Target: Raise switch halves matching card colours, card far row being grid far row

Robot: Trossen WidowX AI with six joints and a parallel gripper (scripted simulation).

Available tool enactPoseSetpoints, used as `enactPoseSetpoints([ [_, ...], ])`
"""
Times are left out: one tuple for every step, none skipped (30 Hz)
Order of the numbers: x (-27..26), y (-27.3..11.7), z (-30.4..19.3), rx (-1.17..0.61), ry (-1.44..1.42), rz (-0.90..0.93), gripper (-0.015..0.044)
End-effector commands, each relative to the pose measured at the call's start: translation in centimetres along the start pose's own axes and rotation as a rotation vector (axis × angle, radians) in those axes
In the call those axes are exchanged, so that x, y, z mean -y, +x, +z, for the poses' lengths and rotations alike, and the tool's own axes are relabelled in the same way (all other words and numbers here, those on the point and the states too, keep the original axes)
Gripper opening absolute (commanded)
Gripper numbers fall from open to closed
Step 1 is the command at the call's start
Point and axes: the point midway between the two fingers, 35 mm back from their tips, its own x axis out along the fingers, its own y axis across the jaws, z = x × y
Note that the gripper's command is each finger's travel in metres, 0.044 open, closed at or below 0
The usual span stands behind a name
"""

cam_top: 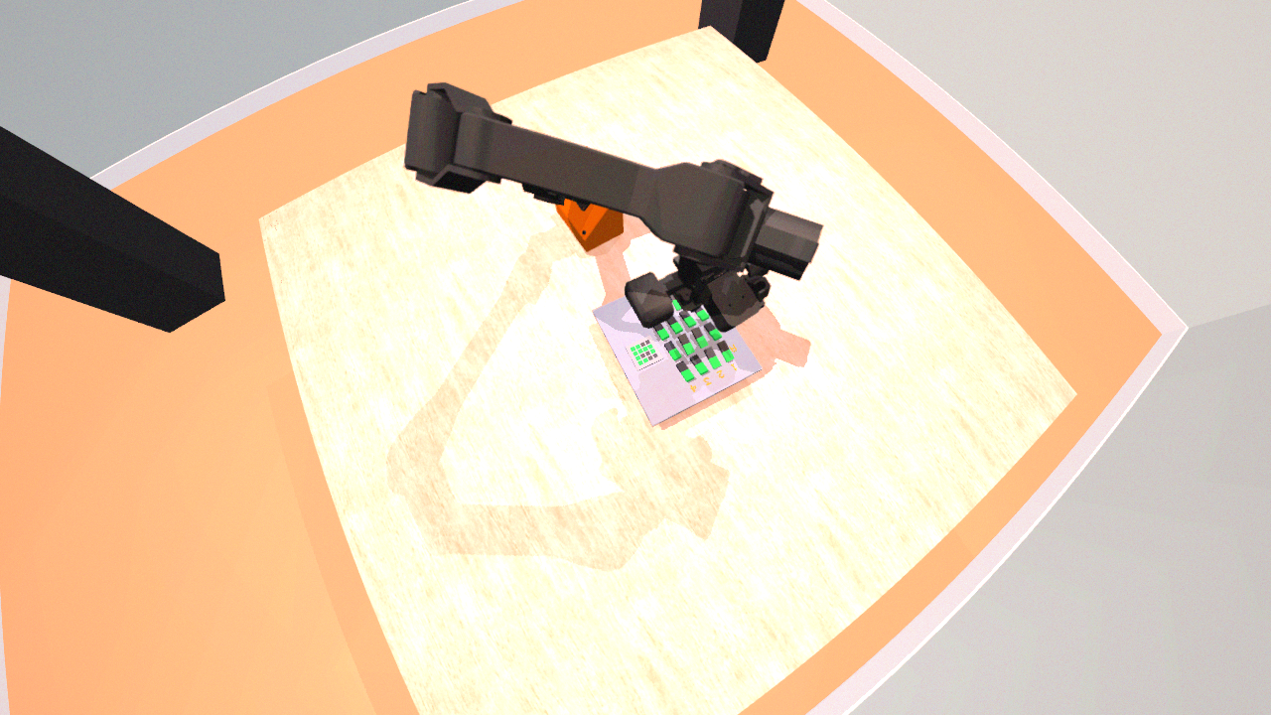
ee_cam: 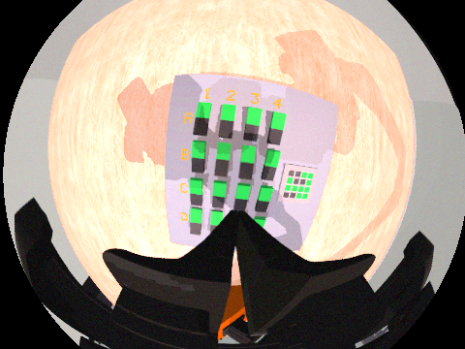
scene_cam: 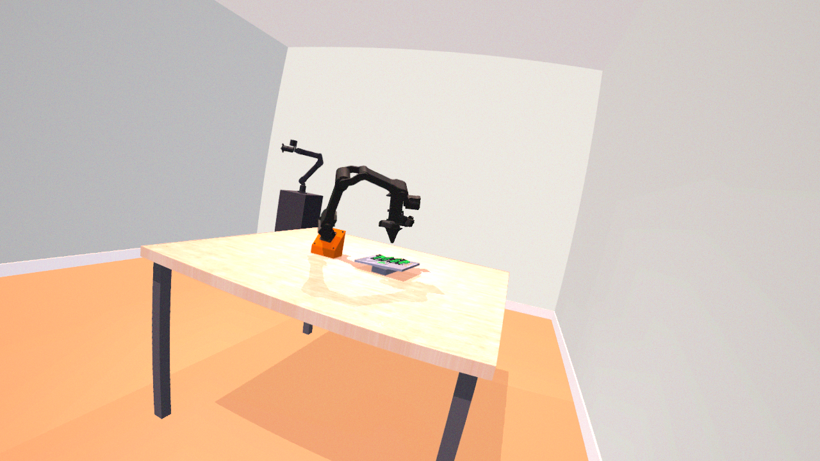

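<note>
The pale panel (cam_top: 652,395) (ee_cam: 310,121) bears a four-by-four grid of green and dark grey switches, lettered A to D and numbered 1 to 4. The small card (cam_top: 643,353) (ee_cam: 298,182) lies beside column 4. From the far row, it shows grey, grey, green, green; green, grey, grey, green; all green; grey, grey, green, green. My gripper (scene_cam: 392,241) (ee_cam: 235,216) is shut and empty, held above the panel, touching no switch. In the wrist view its tips hide switch D3 and parts of D2 and D4. Which halves are raised is hard to tell for most switches.
The orange arm base (cam_top: 591,226) (scene_cam: 328,243) stands on the table behind the panel's near edge. The panel sits raised on a dark support (scene_cam: 382,269). A second arm on a dark pedestal (scene_cam: 298,210) stands behind the table. Arm shadows cross the table and panel.
</note>
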Motion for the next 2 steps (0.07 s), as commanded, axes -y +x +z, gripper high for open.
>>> enactPoseSetpoints([
  [-0.11,0.08,-0.01,-0.005,0.0,0.0,0.0],
  [-0.11,0.08,-0.01,-0.005,0.0,0.0,0.0],
])
